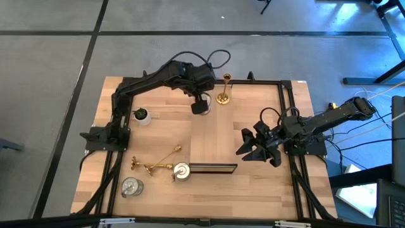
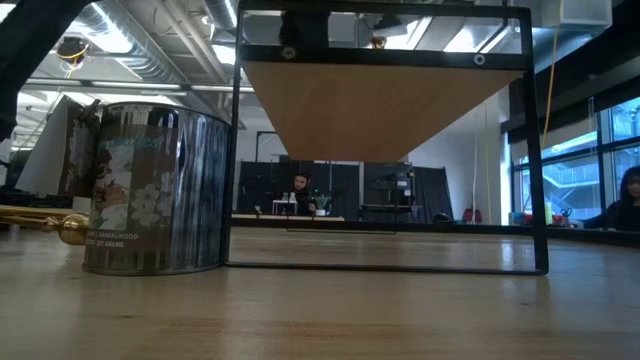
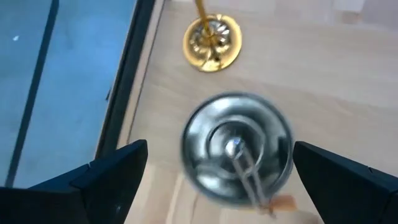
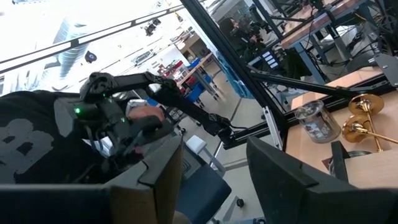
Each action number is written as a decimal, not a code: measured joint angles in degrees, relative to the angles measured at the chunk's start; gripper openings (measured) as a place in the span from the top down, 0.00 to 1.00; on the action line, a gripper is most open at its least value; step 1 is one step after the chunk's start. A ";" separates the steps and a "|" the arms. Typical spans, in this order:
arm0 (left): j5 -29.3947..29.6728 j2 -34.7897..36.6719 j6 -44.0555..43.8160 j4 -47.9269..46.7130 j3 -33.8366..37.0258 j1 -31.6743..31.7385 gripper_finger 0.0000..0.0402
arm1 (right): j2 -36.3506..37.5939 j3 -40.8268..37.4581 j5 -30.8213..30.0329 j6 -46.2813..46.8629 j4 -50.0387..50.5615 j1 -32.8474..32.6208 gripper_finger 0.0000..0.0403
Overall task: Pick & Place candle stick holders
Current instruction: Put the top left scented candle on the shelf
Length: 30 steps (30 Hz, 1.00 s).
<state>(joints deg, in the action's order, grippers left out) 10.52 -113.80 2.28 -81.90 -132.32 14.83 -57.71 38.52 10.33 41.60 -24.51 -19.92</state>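
Note:
My left gripper (image 1: pixel 200 106) is open at the table's far middle, pointing down over a squat silvery cup (image 3: pixel 235 146). The cup stands on a raised wooden-topped stand between the two spread fingers, and neither finger touches it. A slim gold holder (image 1: pixel 223 88) stands upright on its round base (image 3: pixel 211 40) just beyond. Two gold holders (image 1: pixel 155 163) lie on their sides near the front left, with two silvery cups (image 1: pixel 181 171) (image 1: pixel 132 185) beside them. My right gripper (image 1: pixel 253 147) is open and empty at the right.
A tiny potted plant (image 1: pixel 142 114) stands at the left. The front of a raised black-framed stand is at the front middle, next to a silvery cup (image 2: pixel 155 185). A black frame (image 1: pixel 288 114) runs along the table's edges. People show in the room behind.

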 joint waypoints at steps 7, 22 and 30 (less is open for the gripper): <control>-6.98 3.37 -5.08 -4.12 -2.18 -0.31 0.00 | 0.00 0.00 0.29 0.47 0.07 0.01 0.55; -2.61 5.16 -16.45 -8.07 2.41 -8.25 0.01 | 0.00 0.00 0.44 1.05 0.33 0.02 0.55; -2.66 5.27 -19.86 -8.11 11.22 -7.36 0.35 | 0.00 0.00 0.92 1.05 0.36 0.02 0.55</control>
<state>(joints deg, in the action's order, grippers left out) 7.86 -108.53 -17.58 -90.01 -121.10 7.47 -57.71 38.52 11.25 42.65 -24.15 -19.90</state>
